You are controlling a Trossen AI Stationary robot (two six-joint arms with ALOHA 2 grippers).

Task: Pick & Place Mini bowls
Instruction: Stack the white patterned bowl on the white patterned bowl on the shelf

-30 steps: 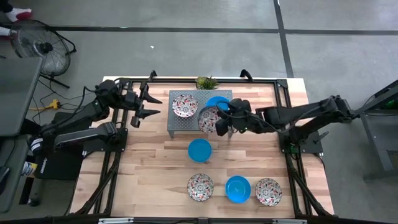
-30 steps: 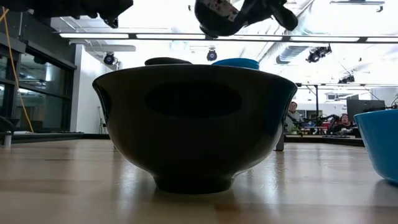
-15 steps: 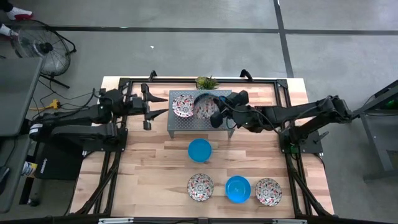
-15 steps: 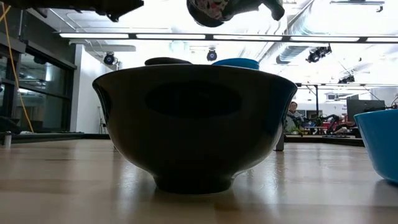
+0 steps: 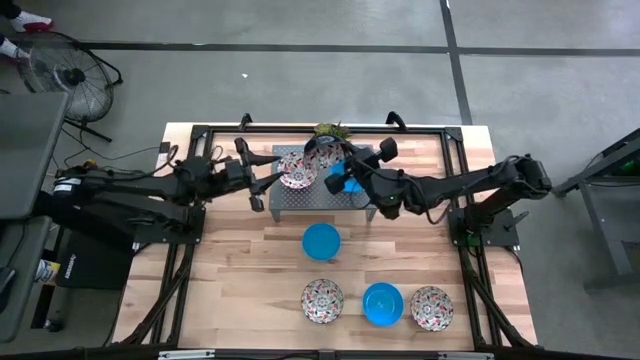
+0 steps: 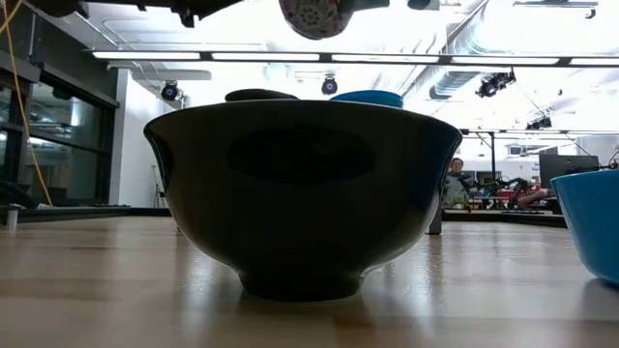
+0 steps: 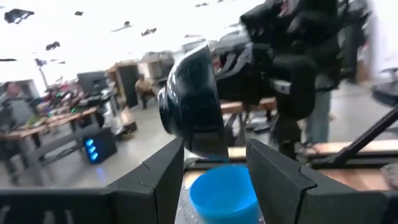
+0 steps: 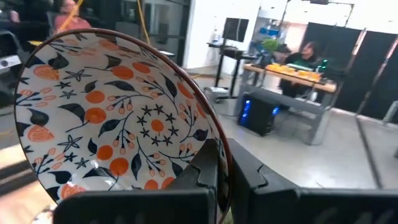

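My right gripper [image 5: 336, 170] is shut on a red-and-dark floral mini bowl [image 8: 118, 118], held in the air above the grey rack [image 5: 300, 198]. A second floral bowl [image 5: 293, 171] and a blue bowl [image 7: 224, 194] sit on the rack. My left gripper [image 5: 265, 178] stands open at the rack's left end, level, pointing at the held bowl's dark outside [image 7: 189, 112]; nothing is between its fingers [image 7: 163, 177]. A blue bowl [image 5: 321, 241] rests on the table in front of the rack. My right gripper holds the floral bowl by its rim [image 8: 219, 155], one finger inside the bowl and one outside. The fingers [image 8: 202, 171] come level from the table's right. The bowl is lifted clear of the rack and stands on edge, its opening turned sideways.
Near the front edge stand a floral bowl [image 5: 322, 300], a blue bowl [image 5: 383, 304] and another floral bowl [image 5: 431, 307]. A small green plant [image 5: 330, 131] sits behind the rack. A black frame [image 5: 200, 130] runs around the tabletop. In the low view a bowl [image 6: 300, 193] fills the foreground.
My right gripper has carried the floral bowl up and toward the table's far edge over the rack, rolling so the bowl has tipped from opening-up onto its edge. My left gripper has swung toward the table's right, up to the rack's left end, staying open.
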